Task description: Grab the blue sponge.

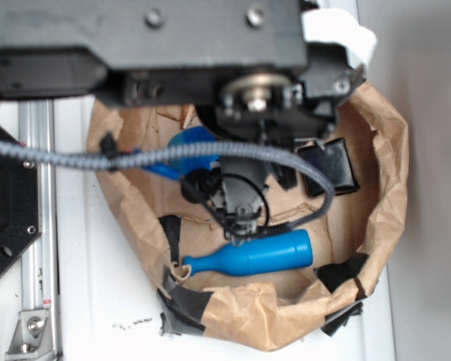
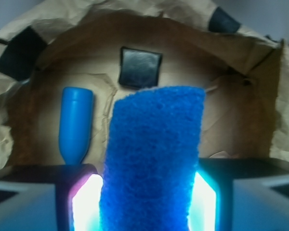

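The blue sponge (image 2: 154,159), porous and deep blue, stands between my fingers and fills the middle of the wrist view. My gripper (image 2: 144,197) is shut on it, and both glowing pads (image 2: 86,204) press against its sides. Its free end reaches toward the black pouch. In the exterior view the arm hides my gripper (image 1: 237,203) and most of what it holds. A blue patch (image 1: 184,154) shows behind the cable, but I cannot tell what it is.
Everything lies in a crumpled brown paper bag (image 1: 383,180) patched with black tape. A smooth blue bottle-shaped pin (image 1: 255,256) lies near the front wall. A black square pouch (image 1: 329,167) sits at the right. A grey cable (image 1: 135,158) crosses the bag.
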`<state>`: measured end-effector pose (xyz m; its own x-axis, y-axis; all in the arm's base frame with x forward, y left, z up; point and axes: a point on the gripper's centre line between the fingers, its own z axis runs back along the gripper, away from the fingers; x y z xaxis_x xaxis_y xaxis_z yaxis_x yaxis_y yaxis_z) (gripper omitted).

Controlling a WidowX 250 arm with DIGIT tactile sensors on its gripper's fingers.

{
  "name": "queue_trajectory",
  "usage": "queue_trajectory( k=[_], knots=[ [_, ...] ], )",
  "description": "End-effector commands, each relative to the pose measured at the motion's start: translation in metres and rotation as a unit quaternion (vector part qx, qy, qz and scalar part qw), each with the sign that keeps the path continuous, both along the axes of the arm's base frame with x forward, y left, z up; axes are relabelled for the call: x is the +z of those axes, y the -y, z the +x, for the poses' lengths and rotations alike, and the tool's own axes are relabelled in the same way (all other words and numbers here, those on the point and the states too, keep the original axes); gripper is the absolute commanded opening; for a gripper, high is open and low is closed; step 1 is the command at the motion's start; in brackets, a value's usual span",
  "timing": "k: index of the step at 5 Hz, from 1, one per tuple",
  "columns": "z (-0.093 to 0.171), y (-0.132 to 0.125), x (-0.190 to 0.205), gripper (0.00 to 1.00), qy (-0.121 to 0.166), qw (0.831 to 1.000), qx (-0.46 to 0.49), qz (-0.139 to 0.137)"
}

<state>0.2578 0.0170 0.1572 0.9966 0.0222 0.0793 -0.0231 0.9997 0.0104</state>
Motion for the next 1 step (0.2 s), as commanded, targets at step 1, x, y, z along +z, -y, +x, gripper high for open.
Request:
queue_trajectory(
  k=[1],
  knots=[
    [-0.0092, 0.0024, -0.0112, 0.0, 0.003, 1.0, 0.005, -0.003]
  ],
)
